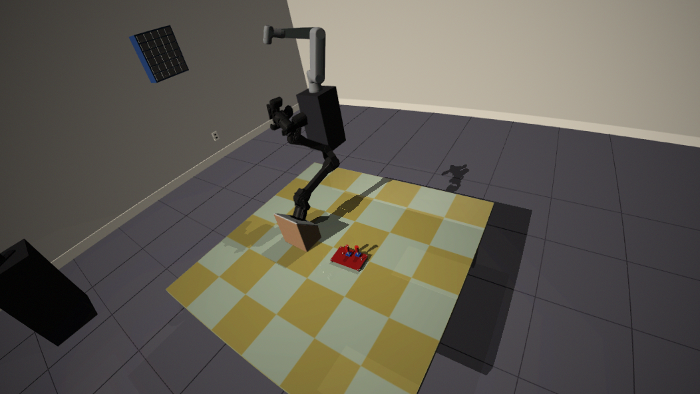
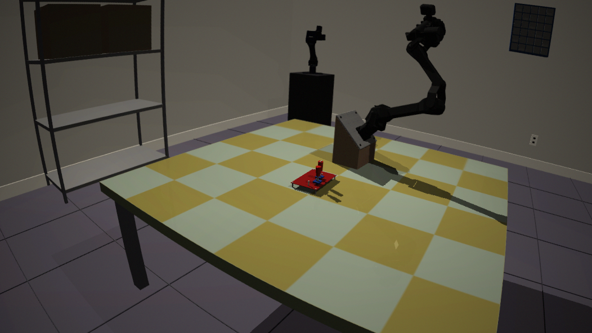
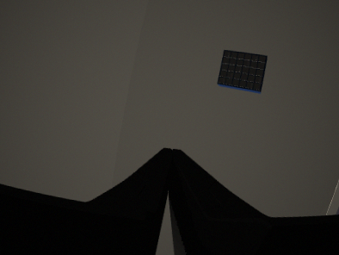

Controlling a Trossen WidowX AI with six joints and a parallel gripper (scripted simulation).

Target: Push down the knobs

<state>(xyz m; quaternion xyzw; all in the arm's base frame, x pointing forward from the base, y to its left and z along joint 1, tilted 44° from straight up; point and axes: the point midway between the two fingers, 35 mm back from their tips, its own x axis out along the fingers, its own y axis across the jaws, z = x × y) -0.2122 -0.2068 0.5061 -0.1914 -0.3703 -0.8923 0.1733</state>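
The red circuit board (image 1: 342,261) (image 2: 304,179) stands on short legs on the checkered table. Two upright red knobs stand above their blue potentiometers: the left knob (image 1: 347,248) is over the left potentiometer (image 1: 348,254), and the right knob (image 1: 356,249) is over the right potentiometer (image 1: 358,254). In the exterior view, one knob (image 2: 318,170) stands nearer and partly hides the other. Any gap below either knob is too small to tell. My gripper (image 3: 170,157) is shut, its fingertips together with nothing between them. It is raised high beyond the arm's base, well away from the board, facing the wall.
The arm's wedge-shaped base (image 1: 293,233) (image 2: 345,144) stands close to the board. A grey arm (image 1: 317,53) on a black pedestal (image 1: 320,115) stands behind the table. A dark gridded panel (image 1: 161,53) (image 2: 532,30) (image 3: 243,71) is on the wall. A shelf rack (image 2: 99,113) stands at the left.
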